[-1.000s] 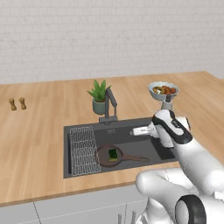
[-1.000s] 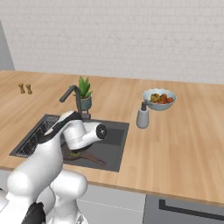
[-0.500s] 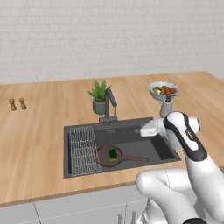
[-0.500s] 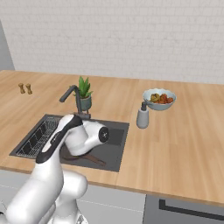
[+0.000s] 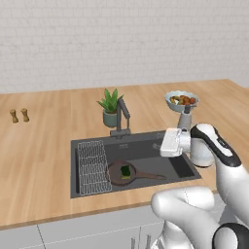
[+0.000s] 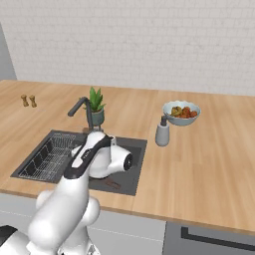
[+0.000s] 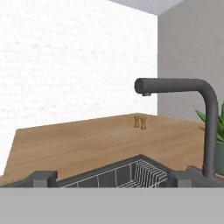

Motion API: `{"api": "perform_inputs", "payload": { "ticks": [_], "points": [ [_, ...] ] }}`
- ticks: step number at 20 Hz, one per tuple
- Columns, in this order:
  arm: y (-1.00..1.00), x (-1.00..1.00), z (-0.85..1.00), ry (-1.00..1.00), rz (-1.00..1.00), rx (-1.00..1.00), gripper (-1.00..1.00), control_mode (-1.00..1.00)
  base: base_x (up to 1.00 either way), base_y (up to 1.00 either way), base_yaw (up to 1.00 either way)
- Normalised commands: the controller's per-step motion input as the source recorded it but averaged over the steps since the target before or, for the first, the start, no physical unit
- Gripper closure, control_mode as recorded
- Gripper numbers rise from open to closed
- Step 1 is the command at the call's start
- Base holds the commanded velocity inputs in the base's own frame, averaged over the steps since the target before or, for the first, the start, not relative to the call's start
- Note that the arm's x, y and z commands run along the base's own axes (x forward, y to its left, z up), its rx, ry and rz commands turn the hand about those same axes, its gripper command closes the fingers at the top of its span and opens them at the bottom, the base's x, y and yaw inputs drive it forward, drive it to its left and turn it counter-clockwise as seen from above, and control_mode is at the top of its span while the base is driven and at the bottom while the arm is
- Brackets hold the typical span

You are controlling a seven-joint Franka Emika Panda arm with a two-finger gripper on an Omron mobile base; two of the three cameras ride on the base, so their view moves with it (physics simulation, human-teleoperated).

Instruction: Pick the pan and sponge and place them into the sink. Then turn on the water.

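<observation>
Dark pan [image 5: 121, 172] lies in the sink [image 5: 151, 146] with the green sponge [image 5: 126, 171] resting in it, beside the wire rack [image 5: 91, 165] at its 9 o'clock. Since a second ago the arm has swung its hand up and round to face the faucet [image 7: 205, 127]; the pincer [image 7: 111, 178] shows its tips wide apart and empty. Both placements look done, so what is left is the water, with no stream running yet.

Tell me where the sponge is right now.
In the left base view, the sponge lies in the pan, which sits on the sink floor beside the wire rack, in front of the faucet.
</observation>
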Motion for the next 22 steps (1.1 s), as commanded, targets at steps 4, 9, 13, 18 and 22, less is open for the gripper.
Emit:
{"api": "perform_inputs", "payload": {
  "ticks": [4,9,13,18,22],
  "points": [
    [0.00,0.64,0.01,-0.17,0.08,0.00,-1.00,-1.00,0.00,0.00,0.00],
    [0.00,0.60,0.00,-0.18,0.09,0.00,-1.00,-1.00,0.00,0.00,0.00],
    [-0.01,0.41,0.00,-0.10,0.11,0.00,-1.00,-1.00,0.00,0.00,0.00],
    [0.00,0.29,0.00,-0.01,0.08,0.00,-1.00,-1.00,0.00,0.00,0.00],
    [0.00,0.04,-0.09,0.00,0.02,0.00,-1.00,-1.00,0.00,0.00,0.00]
  ]
}}
